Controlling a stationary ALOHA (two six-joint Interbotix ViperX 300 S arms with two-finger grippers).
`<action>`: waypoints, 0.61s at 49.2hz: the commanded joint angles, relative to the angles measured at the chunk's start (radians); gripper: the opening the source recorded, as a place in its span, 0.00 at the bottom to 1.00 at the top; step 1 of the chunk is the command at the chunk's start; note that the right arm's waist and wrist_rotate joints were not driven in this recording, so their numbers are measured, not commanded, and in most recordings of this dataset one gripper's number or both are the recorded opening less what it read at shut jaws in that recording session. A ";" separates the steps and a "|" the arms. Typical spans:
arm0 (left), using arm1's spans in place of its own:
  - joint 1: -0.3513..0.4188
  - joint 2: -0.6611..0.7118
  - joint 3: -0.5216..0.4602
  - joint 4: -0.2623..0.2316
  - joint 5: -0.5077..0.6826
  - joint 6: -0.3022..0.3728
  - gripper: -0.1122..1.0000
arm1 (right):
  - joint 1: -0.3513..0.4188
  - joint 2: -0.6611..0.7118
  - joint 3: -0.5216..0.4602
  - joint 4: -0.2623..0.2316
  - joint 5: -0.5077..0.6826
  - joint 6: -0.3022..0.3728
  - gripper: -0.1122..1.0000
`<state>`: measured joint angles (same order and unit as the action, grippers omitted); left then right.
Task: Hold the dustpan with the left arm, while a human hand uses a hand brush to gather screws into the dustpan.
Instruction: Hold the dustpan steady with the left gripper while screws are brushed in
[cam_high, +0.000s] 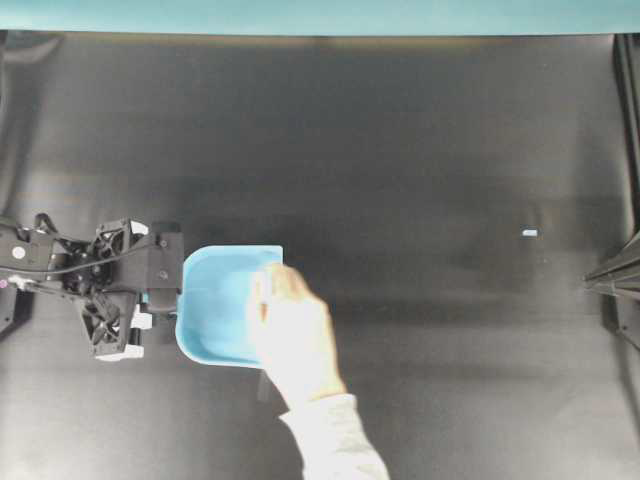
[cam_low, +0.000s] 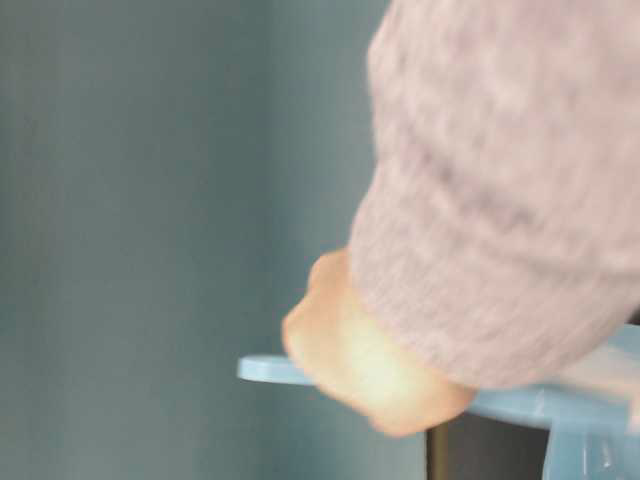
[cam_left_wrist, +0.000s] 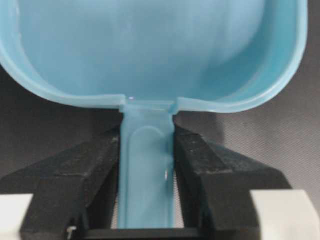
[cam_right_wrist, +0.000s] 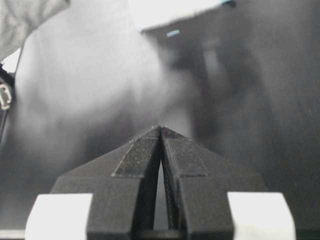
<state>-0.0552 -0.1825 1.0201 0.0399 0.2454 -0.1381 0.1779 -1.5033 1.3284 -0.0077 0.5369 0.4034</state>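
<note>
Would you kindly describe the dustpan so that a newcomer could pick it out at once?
On the dark table, look at the left side, where the left claw is shut on a short flat handle. That handle belongs to the dustpan, a light blue scoop with a raised rim. A human hand partly covers it; nothing else blue there is as large.

blurred human hand, grey sleeve, dustpan edge

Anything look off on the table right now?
One small pale blue speck lies alone on the dark mat, far right of the dustpan. No screws show, but the brush handle sticks out of the human hand; the hand covers the pan's mouth.
</note>
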 joint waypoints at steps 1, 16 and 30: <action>0.012 0.009 -0.009 0.005 -0.014 0.003 0.37 | 0.000 0.005 -0.008 -0.002 -0.005 0.000 0.10; 0.031 -0.009 0.081 0.005 -0.230 -0.011 0.37 | 0.000 0.005 -0.008 -0.002 -0.005 0.000 0.10; 0.064 -0.072 0.187 0.005 -0.578 -0.011 0.37 | 0.000 0.003 -0.008 -0.002 -0.005 0.000 0.10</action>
<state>-0.0061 -0.2270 1.1888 0.0399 -0.2178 -0.1457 0.1779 -1.5048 1.3284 -0.0061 0.5369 0.4034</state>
